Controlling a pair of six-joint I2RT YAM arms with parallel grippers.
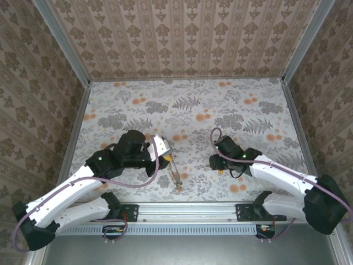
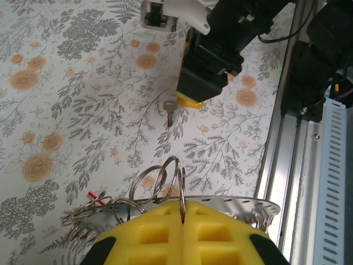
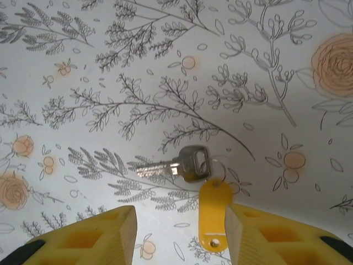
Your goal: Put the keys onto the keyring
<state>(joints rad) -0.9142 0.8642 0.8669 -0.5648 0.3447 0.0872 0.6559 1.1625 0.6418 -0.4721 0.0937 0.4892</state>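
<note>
Yellow fingers of the left gripper (image 2: 182, 212) are pressing shut, pinching a thin wire loop of the keyring (image 2: 231, 203) in their seam. We are reading the keyring as a curved perforated metal band with several split rings (image 2: 157, 178) bunched on it. A red tag (image 2: 94, 195) is poking out at its left end. From above, the left gripper (image 1: 162, 146) is sitting left of centre, and the keyring (image 1: 176, 175) is trailing from it toward the near edge.

We are seeing the right gripper (image 3: 179, 218) standing open, low over the floral table (image 1: 220, 105). One silver key (image 3: 176, 165) is lying flat just ahead of the fingertips. Its yellow tag (image 3: 214, 215) is resting between the fingers, nearer the right one. We cannot tell whether that finger is touching it. Key and keyring are lying well apart.
</note>
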